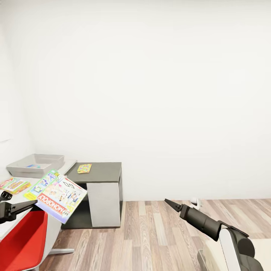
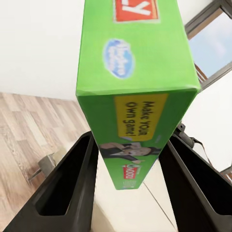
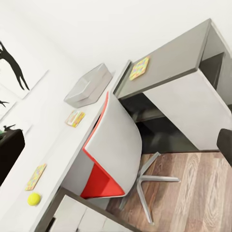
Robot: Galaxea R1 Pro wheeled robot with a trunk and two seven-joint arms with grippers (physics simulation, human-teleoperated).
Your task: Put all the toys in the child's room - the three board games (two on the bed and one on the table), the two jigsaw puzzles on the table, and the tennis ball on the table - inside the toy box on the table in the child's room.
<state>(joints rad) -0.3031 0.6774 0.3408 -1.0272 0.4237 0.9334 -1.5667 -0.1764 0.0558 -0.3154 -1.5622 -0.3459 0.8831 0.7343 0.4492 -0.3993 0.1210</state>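
My left gripper (image 1: 33, 204) is shut on a green-white board game (image 1: 56, 195) with a red Monopoly band, holding it tilted in the air over the table's (image 1: 70, 165) front edge. In the left wrist view the fingers (image 2: 72, 183) clamp this box (image 2: 137, 96) from both sides. The grey toy box (image 1: 35, 164) stands on the table beyond, with a blue item (image 1: 33, 165) inside. An orange-yellow game (image 1: 15, 185) lies on the table near it. One jigsaw puzzle (image 1: 84, 168) lies on the dark cabinet. Another puzzle (image 3: 36, 176) and the tennis ball (image 3: 34, 198) lie further along the table. My right gripper (image 1: 168, 203) hangs open and empty over the floor.
A red-and-grey swivel chair (image 1: 22, 241) stands against the table right under my left arm. The dark cabinet (image 1: 103, 195) with a white door joins the table's end. Wood floor (image 1: 158, 233) stretches to the right, bounded by a white wall behind.
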